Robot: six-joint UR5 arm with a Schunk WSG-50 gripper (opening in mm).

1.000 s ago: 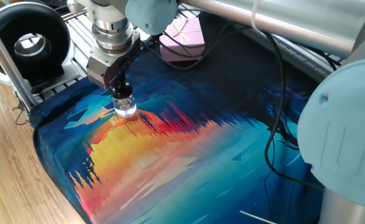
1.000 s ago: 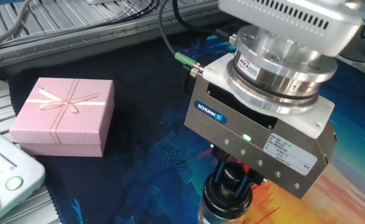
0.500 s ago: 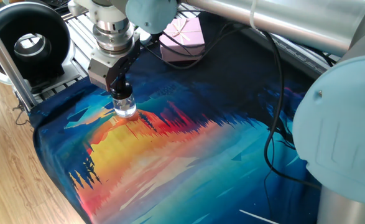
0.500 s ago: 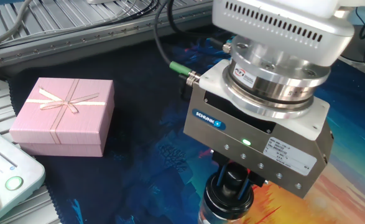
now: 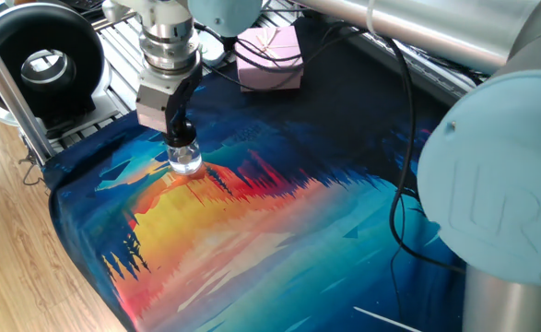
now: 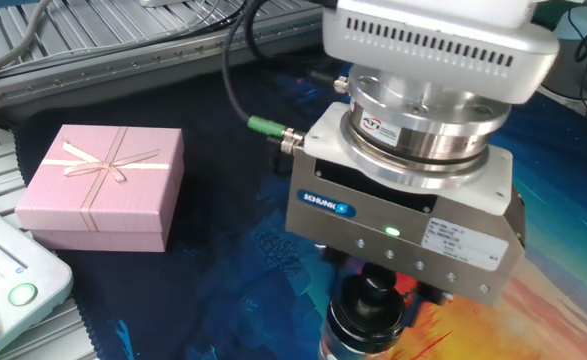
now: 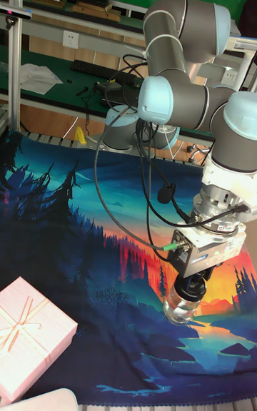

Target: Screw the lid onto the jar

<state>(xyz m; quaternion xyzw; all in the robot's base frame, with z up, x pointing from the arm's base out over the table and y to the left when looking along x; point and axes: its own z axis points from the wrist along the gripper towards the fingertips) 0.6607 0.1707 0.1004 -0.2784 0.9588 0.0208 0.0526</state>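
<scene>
The jar (image 5: 186,160) is a tiny clear glass bottle standing upright on the painted cloth near its far left corner. The black lid (image 5: 182,140) sits on the jar's neck. My gripper (image 5: 180,135) points straight down over it, open around the lid's knob. In the other fixed view the lid (image 6: 371,302) shows just under the gripper (image 6: 373,290) body, and only the jar's top (image 6: 329,346) peeks in at the bottom edge. The tall fixed view shows the jar (image 7: 178,310) below the lid (image 7: 190,289).
A pink gift box (image 5: 270,53) (image 6: 103,185) (image 7: 32,336) lies on the cloth behind the jar. A black round device (image 5: 40,65) stands on the rack at the far left. A white control box (image 6: 13,280) sits by the cloth's edge. Cables (image 5: 401,120) hang from the arm.
The gripper has turned about its vertical axis and opened its fingers; its green-tipped connector swung round. The jar stays in place.
</scene>
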